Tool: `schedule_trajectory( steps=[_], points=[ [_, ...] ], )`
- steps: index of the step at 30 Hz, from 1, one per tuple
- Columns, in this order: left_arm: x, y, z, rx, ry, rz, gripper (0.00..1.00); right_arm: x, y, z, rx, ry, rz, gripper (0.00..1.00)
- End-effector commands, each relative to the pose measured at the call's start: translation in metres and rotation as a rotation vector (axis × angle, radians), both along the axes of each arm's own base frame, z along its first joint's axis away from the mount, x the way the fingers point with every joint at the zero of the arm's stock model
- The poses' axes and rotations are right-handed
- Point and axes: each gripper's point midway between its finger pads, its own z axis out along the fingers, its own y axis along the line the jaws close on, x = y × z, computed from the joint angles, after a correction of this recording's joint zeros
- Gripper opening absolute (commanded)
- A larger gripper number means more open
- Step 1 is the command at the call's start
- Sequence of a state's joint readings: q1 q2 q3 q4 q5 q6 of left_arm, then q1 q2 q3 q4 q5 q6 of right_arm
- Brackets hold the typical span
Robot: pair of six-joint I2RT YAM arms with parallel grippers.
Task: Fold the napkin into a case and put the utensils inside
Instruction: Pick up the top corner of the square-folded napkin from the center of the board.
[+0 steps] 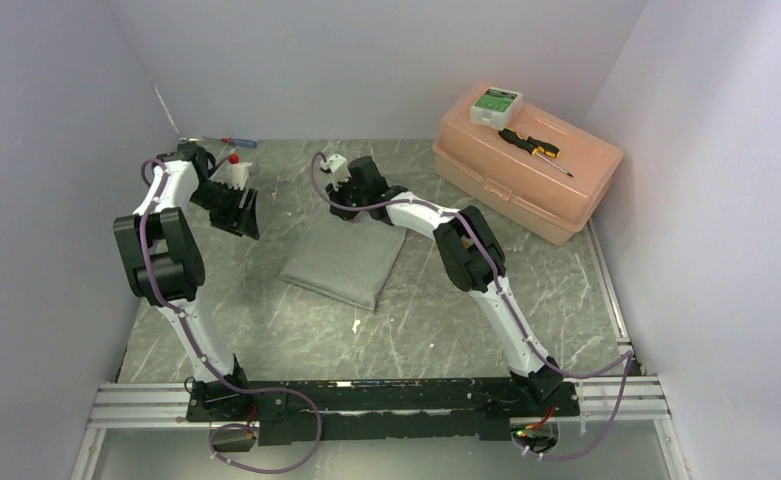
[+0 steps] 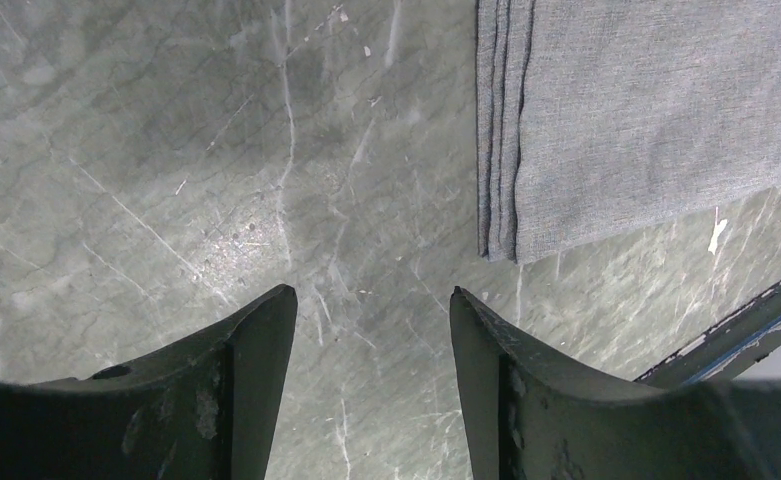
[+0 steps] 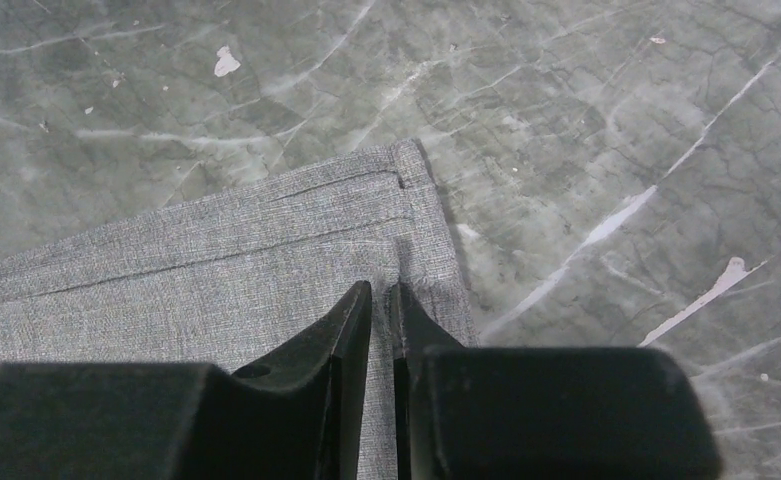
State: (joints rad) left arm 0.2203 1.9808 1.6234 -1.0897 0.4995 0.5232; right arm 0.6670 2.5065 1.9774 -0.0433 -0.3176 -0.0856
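The grey napkin (image 1: 344,263) lies folded in a thick rectangle in the middle of the table. My right gripper (image 1: 374,212) is at its far left corner. In the right wrist view the fingers (image 3: 381,290) are nearly closed, pinching a pucker of the napkin (image 3: 216,280) near its hemmed corner. My left gripper (image 1: 240,214) hovers left of the napkin, open and empty. In the left wrist view (image 2: 373,300) only bare table lies between its fingers, and the napkin's layered edge (image 2: 646,120) is at the upper right. The two spoons are not in view.
A peach toolbox (image 1: 551,190) stands at the back right, with a black-and-yellow screwdriver (image 1: 531,147) and a white-and-green box (image 1: 496,103) on its lid. A red-and-blue screwdriver (image 1: 238,143) lies at the back left wall. White walls close three sides.
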Motion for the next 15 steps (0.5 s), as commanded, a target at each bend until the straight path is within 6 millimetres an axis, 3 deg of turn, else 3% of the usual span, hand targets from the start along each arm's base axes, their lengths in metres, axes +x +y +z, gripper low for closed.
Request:
schedule_trajectory(
  steps=[1, 6, 10, 11, 13, 15],
  points=[
    [0.003, 0.002, 0.017, -0.005, -0.041, -0.011, 0.63, 0.008, 0.007, 0.040, 0.053, -0.071, 0.005, 0.16],
    [0.002, 0.003, 0.015, -0.001, -0.039, -0.009, 0.63, 0.002, 0.005, 0.041, 0.061, -0.056, 0.007, 0.00],
    [0.002, 0.004, 0.016, -0.004, -0.040, -0.006, 0.63, 0.000, 0.005, 0.053, 0.094, -0.071, 0.000, 0.00],
    [0.002, 0.004, 0.016, -0.004, -0.040, -0.007, 0.63, -0.001, 0.006, 0.056, 0.100, -0.068, -0.001, 0.10],
    [0.002, 0.004, 0.016, -0.008, -0.039, -0.006, 0.63, -0.001, 0.005, 0.057, 0.103, -0.054, -0.016, 0.41],
    [0.003, 0.004, 0.016, -0.010, -0.042, -0.005, 0.63, -0.001, 0.007, 0.053, 0.095, -0.042, -0.036, 0.51]
  ],
)
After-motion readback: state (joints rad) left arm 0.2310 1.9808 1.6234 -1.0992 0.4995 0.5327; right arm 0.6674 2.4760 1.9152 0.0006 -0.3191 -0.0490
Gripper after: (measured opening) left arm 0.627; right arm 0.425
